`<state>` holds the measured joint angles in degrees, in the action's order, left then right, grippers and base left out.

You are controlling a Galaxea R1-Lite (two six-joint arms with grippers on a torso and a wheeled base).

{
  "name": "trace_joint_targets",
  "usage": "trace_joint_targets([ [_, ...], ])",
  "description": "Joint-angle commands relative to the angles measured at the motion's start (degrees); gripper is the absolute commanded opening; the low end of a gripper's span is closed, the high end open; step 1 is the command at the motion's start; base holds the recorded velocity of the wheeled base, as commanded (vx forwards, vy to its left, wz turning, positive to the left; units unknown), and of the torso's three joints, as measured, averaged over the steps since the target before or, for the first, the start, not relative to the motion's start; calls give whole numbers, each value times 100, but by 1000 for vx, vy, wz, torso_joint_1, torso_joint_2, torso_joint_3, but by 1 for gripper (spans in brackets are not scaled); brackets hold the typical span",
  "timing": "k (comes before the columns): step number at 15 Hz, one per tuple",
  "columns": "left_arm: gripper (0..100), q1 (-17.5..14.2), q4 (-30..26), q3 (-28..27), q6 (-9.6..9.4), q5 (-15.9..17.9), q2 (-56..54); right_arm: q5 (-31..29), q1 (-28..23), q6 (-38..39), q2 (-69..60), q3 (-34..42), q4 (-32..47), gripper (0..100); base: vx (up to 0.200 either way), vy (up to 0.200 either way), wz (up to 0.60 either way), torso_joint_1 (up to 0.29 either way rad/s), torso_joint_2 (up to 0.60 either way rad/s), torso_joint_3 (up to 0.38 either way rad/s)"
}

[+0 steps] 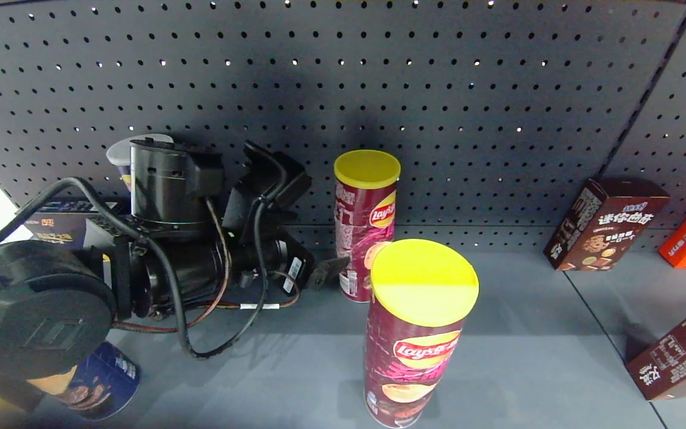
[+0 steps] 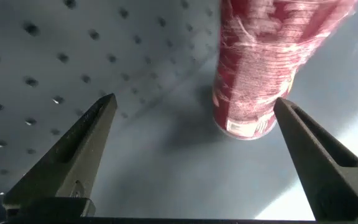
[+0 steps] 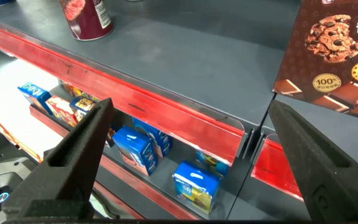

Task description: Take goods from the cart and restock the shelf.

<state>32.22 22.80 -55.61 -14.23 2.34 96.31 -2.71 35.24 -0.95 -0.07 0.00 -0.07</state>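
On the head camera I have two tall red cardboard chip cans with yellow plastic lids, both upright on the grey metal shelf (image 1: 527, 357). The rear can (image 1: 367, 226) stands near the perforated back panel (image 1: 438, 89), and the front can (image 1: 417, 339) stands nearer me, close by it. My left gripper (image 1: 319, 262) sits just beside the rear can's base.

On the left wrist camera its fingers are spread wide with nothing between them, and the rear can stands beyond them.

On the right wrist camera my right gripper (image 3: 191, 107) is also spread and empty, out before the shelf's red front edge (image 3: 154, 96).

I judge these cans light, stiff but crushable, glossy and easily tipped. I would take one at mid-wall, below the lid.
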Motion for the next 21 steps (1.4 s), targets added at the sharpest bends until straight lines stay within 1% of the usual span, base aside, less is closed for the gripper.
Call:
trace_joint_targets([
  [1,100,4,32,-11,-1,-41,134,-2,0,-2,7,0,-1,100,0,0,0,0,0,0],
  [2,100,-5,269,-55,-1,-331,292,-2,0,-2,7,0,-1,100,0,0,0,0,0,0],
  [3,100,4,287,-72,-1,-392,327,-2,0,-2,7,0,-1,100,0,0,0,0,0,0],
  [9,100,4,375,-20,8,-524,292,-2,0,-2,7,0,-1,100,0,0,0,0,0,0],
  [12,100,4,383,24,8,-515,117,-2,0,-2,7,0,-1,100,0,0,0,0,0,0],
  [13,100,4,383,59,8,-515,46,-2,0,-2,7,0,-1,100,0,0,0,0,0,0],
  [15,100,-5,375,305,-1,-515,-200,-2,0,-2,7,0,-1,100,0,0,0,0,0,0],
  [17,100,-49,357,464,-71,-515,-332,-2,0,-2,7,0,-1,100,0,0,0,0,0,0],
  [19,100,-163,357,516,-142,-524,-332,-2,0,-2,7,0,-1,100,0,0,0,0,0,0],
  [20,100,-199,366,508,-230,-550,-323,-2,0,-2,7,0,-1,100,0,0,0,0,0,0],
  [21,100,-199,383,499,-274,-647,-314,-2,0,-2,7,0,-1,100,0,0,0,0,0,0],
])
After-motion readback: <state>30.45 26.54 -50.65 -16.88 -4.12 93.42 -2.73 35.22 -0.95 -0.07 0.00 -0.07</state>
